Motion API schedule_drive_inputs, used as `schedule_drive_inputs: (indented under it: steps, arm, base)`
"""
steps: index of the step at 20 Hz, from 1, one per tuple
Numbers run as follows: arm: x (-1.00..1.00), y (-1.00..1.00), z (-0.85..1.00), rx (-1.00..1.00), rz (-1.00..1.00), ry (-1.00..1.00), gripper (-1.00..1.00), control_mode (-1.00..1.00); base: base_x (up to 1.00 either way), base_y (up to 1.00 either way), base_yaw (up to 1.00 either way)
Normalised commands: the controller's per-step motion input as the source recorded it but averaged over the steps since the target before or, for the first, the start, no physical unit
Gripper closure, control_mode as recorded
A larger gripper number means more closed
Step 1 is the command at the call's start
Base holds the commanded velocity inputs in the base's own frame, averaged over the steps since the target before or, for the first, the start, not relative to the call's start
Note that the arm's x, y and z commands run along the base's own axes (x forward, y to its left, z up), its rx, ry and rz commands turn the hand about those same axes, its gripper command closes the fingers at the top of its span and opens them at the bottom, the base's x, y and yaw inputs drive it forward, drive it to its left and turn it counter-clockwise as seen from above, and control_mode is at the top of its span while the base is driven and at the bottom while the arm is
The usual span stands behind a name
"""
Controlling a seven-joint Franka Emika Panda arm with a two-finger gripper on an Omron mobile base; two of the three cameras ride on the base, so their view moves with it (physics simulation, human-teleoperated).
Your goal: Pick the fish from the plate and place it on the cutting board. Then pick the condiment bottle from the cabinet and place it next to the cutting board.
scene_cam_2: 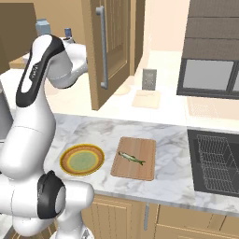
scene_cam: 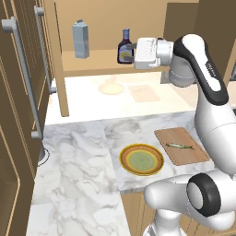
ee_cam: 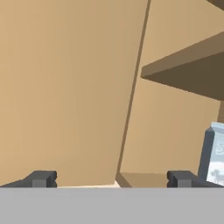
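The small silvery-green fish [scene_cam: 179, 146] [scene_cam_2: 131, 158] lies on the light-brown cutting board [scene_cam: 184, 156] [scene_cam_2: 140, 170]. Left of the board sits the plate [scene_cam: 123, 159] [scene_cam_2: 65, 161], with an orange-yellow rim and nothing on it. On the shelf of the open tan cabinet [scene_cam: 92, 62] stands the dark condiment bottle [scene_cam: 125, 47]. My gripper [scene_cam: 134, 51] [ee_cam: 111, 179] is raised to shelf height, just right of the bottle, and points into the cabinet. It is open, and between its fingertips [ee_cam: 41, 178] only the cabinet's inner wall is seen.
A tall grey-blue carton [scene_cam: 81, 39] [ee_cam: 214, 153] stands on the same shelf, left of the bottle. A darker cupboard with long grey handles [scene_cam: 20, 69] lines the left. The open cabinet door [scene_cam_2: 112, 46] hangs over the counter. A sink with a wire rack [scene_cam_2: 214, 163] lies at the right.
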Motion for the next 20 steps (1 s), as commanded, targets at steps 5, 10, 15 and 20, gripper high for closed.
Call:
schedule_drive_inputs:
  steps: [5, 10, 15, 20]
  arm:
    - [0.09, -0.11, 0.00, 0.00, -0.01, -0.09, -1.00, -1.00]
    - [0.09, -0.10, 0.00, 0.00, -0.03, -0.04, -1.00, -1.00]
    - [0.08, -0.02, 0.00, 0.00, -0.04, 0.00, -1.00, -1.00]
    - [0.06, -0.03, 0.00, 0.00, -0.05, 0.00, -1.00, -1.00]
  base:
    - [0.00, 0.00, 0.00]
    - [0.00, 0.00, 0.00]
    - [0.00, 0.00, 0.00]
    - [0.00, 0.00, 0.00]
